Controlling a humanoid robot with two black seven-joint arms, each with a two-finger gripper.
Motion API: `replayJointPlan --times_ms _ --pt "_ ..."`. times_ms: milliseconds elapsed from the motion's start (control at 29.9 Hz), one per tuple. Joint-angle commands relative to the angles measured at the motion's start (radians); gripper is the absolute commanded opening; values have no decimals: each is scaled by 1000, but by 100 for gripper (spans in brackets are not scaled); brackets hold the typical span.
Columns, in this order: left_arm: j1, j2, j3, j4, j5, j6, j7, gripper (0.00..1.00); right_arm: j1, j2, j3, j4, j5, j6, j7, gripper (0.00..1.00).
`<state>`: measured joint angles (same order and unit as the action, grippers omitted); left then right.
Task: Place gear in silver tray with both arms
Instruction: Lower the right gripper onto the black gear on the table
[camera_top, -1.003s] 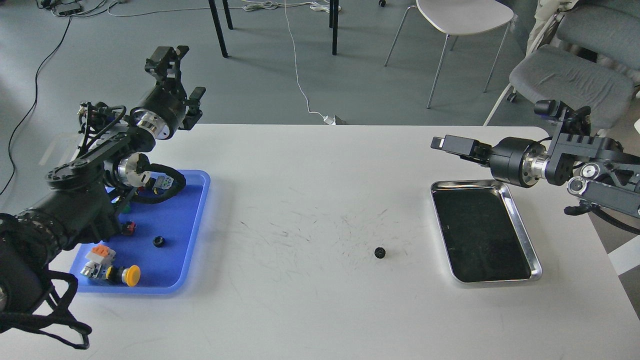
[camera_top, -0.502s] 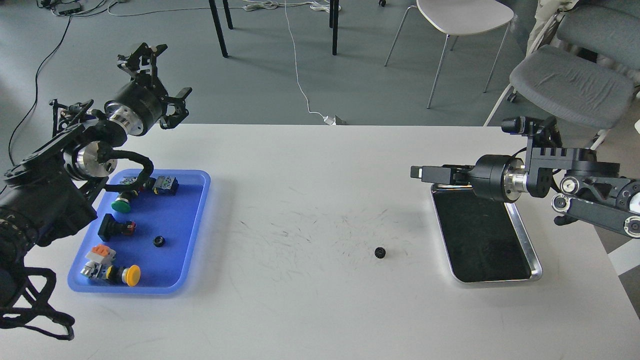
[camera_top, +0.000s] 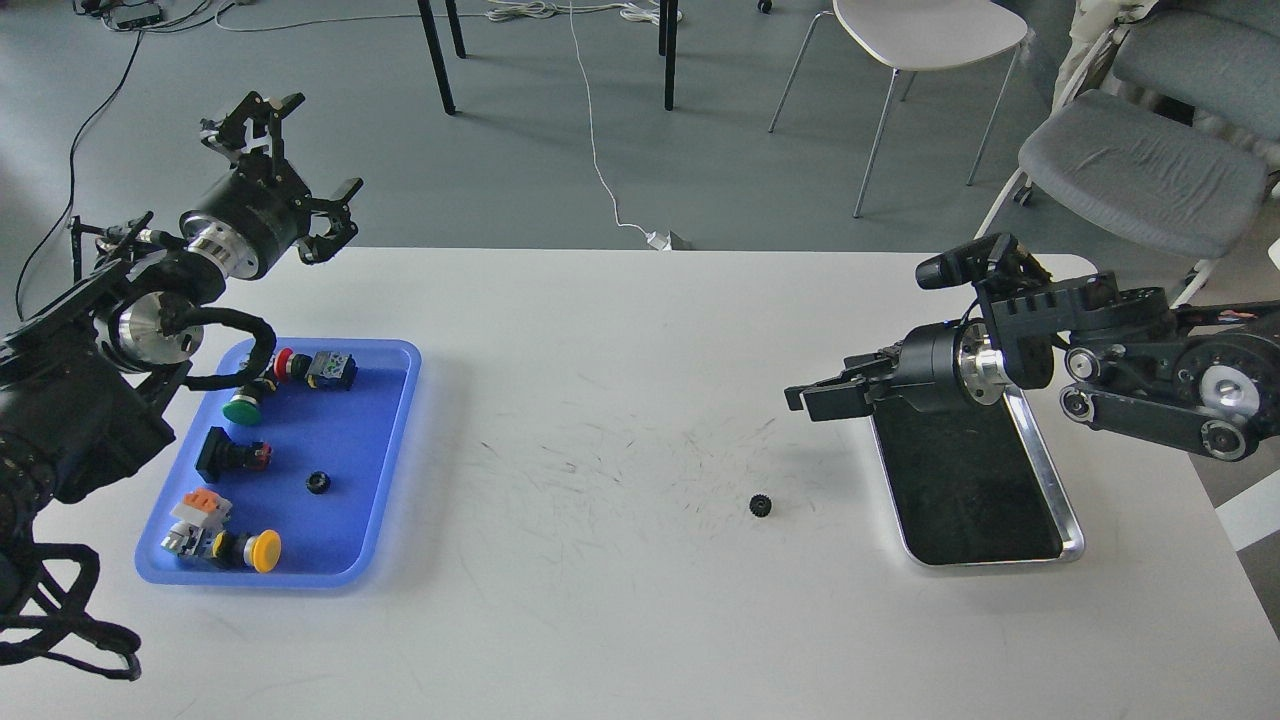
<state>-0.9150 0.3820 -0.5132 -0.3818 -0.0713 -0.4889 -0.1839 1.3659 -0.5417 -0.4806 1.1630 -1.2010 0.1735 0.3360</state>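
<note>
A small black gear (camera_top: 759, 505) lies on the white table, left of the silver tray (camera_top: 990, 561), whose dark bottom is empty. My right gripper (camera_top: 812, 397) reaches in over the tray's far-left corner, above and to the right of the gear, its fingers slightly apart and empty. My left gripper (camera_top: 297, 160) is open and empty, raised beyond the table's far left edge, above the blue tray (camera_top: 395, 440). A second black gear (camera_top: 318, 483) lies in the blue tray.
The blue tray also holds a green push button (camera_top: 241, 408), a yellow push button (camera_top: 262, 551), a black switch (camera_top: 228, 455) and other small parts. Chairs (camera_top: 1140, 160) stand behind the table at the right.
My right gripper has swung left and down from the tray's far end towards the gear. My left gripper has drawn back to the left, off the blue tray, uncovering its parts.
</note>
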Motion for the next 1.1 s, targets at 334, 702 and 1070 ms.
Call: replayJointPlan --times_ms 334,702,1070 --pt "14 8 7 20 1 0 3 99 147 172 -211 7 -5 1 86 95" --pt "21 6 8 20 1 0 -2 99 131 233 -282 -14 -77 1 138 85" --pt "19 5 7 21 -1 0 -5 99 127 304 -331 -51 -103 1 153 73"
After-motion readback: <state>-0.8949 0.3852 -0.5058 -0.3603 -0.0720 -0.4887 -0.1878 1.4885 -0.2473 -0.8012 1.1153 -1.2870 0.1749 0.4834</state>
